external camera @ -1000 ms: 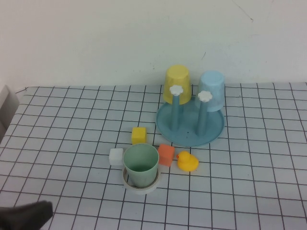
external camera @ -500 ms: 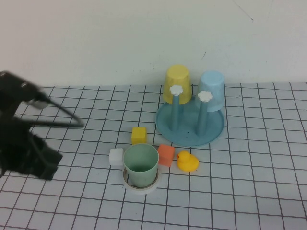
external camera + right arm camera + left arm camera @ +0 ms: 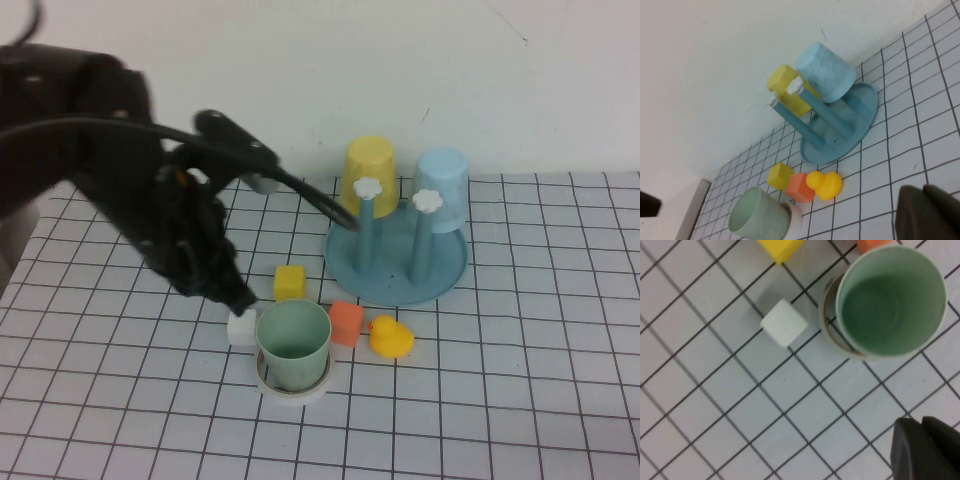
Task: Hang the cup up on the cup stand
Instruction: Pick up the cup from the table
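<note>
Nearest, cup: the pale mint-green plastic tumbler stands upright, mouth up, on a flat white ring at the near middle of the checked tablecloth. It is untouched and free to be taken; it would need turning over before it can go on a peg.

Beside the cup: a small white cube sits just to its left, a small orange cube just to its right, then a yellow rubber duck; a small yellow cube lies just behind. They crowd the tumbler's sides, so I judge a grasp from above the rim cleaner than a sideways one.

Left gripper: the left gripper is closed and empty, poised over the table just to the left of the tumbler, near the white cube; it would have to open before it can take the tumbler.

Right gripper: the right gripper is closed and holds nothing, out of the high view and well back from the objects, apparently parked.

Farthest, cup stand: the round blue-teal plastic tray stands behind and right of the tumbler. Its two front pegs with white flower knobs are bare; an inverted yellow cup and an inverted light blue cup occupy the back.

Stage: approach, tumbler not yet gripped.
</note>
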